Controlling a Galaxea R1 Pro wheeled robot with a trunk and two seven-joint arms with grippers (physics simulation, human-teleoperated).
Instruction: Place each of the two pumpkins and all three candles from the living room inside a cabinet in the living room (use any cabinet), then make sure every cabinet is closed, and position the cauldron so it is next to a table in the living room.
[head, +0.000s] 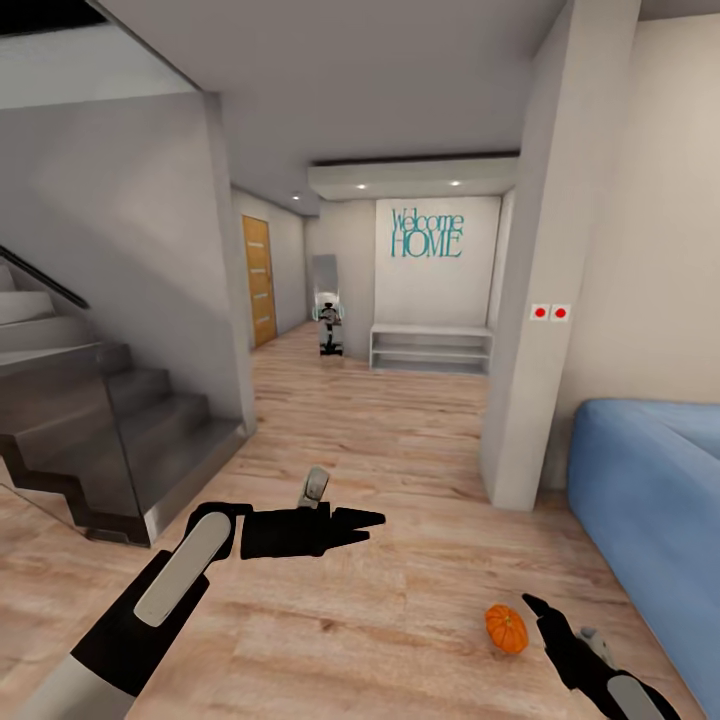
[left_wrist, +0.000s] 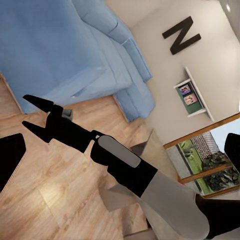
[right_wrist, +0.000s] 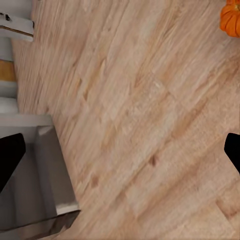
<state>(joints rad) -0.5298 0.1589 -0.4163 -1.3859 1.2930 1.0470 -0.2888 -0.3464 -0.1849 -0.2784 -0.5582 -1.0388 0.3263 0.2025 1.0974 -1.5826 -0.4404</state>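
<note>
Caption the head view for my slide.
Small ribbed orange pumpkin on wood floor beside open right gripper, blue sofa nearby.

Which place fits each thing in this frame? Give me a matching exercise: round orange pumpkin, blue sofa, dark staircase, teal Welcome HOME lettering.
Things:
1. round orange pumpkin
2. blue sofa
3. dark staircase
4. teal Welcome HOME lettering

Places:
A. on the far white wall, above a low white shelf unit
B. along the head view's right edge
C. on the wooden floor, just ahead of the right tool
D. at the head view's left side

Pairs: 1-C, 2-B, 3-D, 4-A
</note>
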